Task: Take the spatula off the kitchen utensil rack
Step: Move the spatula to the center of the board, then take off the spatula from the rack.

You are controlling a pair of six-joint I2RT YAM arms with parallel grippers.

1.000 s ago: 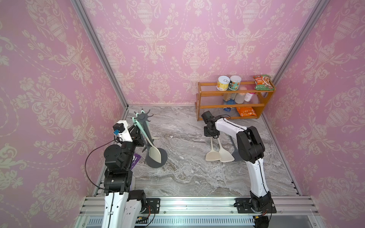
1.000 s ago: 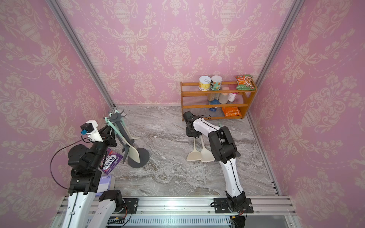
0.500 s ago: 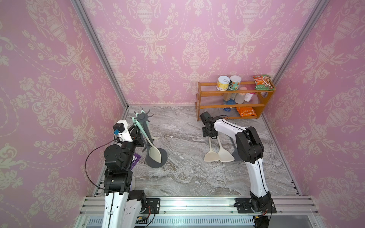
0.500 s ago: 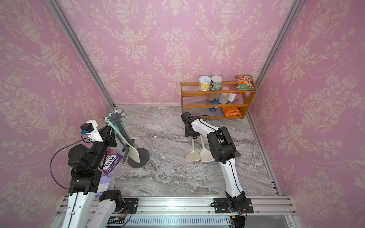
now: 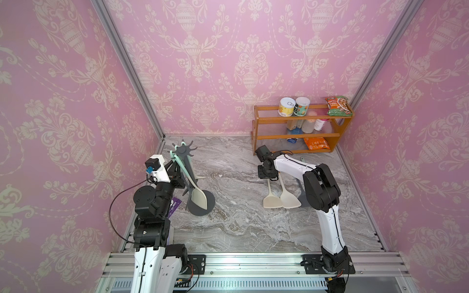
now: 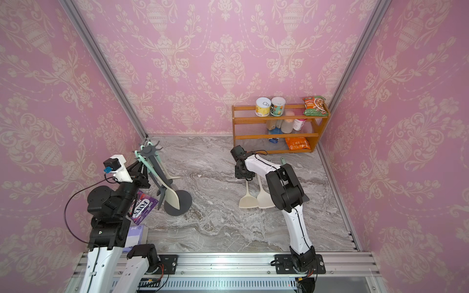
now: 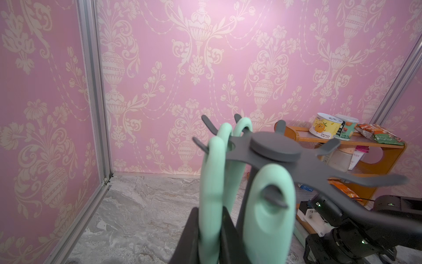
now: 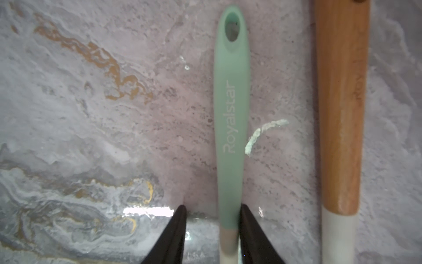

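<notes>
The kitchen utensil rack (image 5: 183, 151) (image 6: 149, 151) stands at the left, its dark crown (image 7: 274, 148) hung with mint-handled utensils. My left gripper (image 7: 210, 212) (image 5: 177, 172) is shut on one hanging mint handle (image 7: 212, 164), just under the crown. A cream-headed spatula (image 5: 272, 201) (image 6: 247, 201) lies flat on the marble at the right. Its mint handle (image 8: 230, 114) sits between the open jaws of my right gripper (image 8: 212, 206) (image 5: 269, 178), against one finger with a gap to the other.
A second cream spatula (image 5: 290, 200) with a wooden handle (image 8: 341, 114) lies beside the first. An orange wooden shelf (image 5: 299, 135) with cans and packets stands at the back right. A purple candy bag (image 6: 142, 206) lies by the left arm's base.
My right gripper's jaws have opened off the spatula's handle, and the spatula now rests on the table. The left arm and its grip are unchanged.
</notes>
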